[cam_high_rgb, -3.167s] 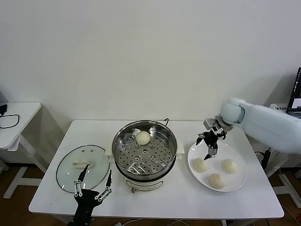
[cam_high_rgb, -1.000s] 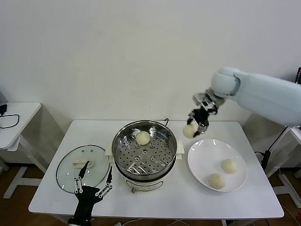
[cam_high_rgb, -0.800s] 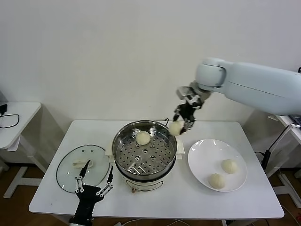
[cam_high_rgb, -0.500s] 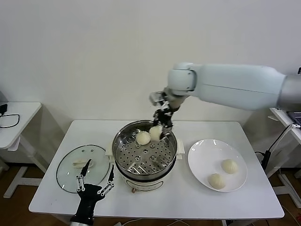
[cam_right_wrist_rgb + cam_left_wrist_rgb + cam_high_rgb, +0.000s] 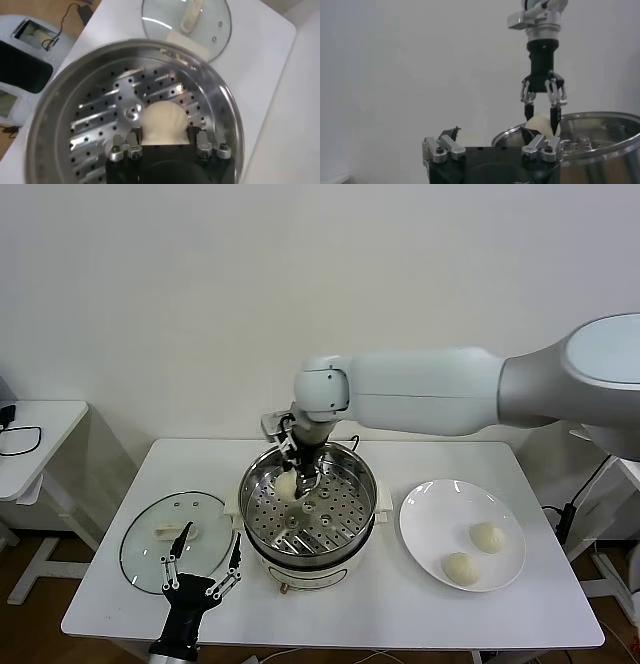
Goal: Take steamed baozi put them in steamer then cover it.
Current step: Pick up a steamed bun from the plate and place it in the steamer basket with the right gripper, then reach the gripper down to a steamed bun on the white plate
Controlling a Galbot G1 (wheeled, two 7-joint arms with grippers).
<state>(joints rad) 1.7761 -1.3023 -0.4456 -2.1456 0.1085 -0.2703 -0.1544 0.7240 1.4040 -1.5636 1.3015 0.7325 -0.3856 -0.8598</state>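
My right gripper [image 5: 291, 471] reaches down into the steamer [image 5: 368, 496] and is shut on a steamed baozi [image 5: 287, 485]. In the right wrist view that baozi [image 5: 164, 121] sits between the two fingers of the right gripper [image 5: 165, 134], just above the perforated tray [image 5: 100, 117]. Two more baozi [image 5: 487, 536] [image 5: 460, 567] lie on the white plate [image 5: 430, 519]. The glass cover [image 5: 150, 554] lies flat on the table left of the steamer. My left gripper [image 5: 200, 579] stands open at the cover's front edge, holding nothing.
The left wrist view looks past the open left gripper [image 5: 489, 134] at the steamer's rim [image 5: 600, 135] and at the right gripper [image 5: 541, 117] with the baozi [image 5: 539, 126]. A small white side table [image 5: 30, 434] stands far left. The table's front edge lies close behind the left gripper.
The right arm has swung left from above the plate with the baozi and brought it to the steamer's back left part. The left gripper has stayed by the cover.
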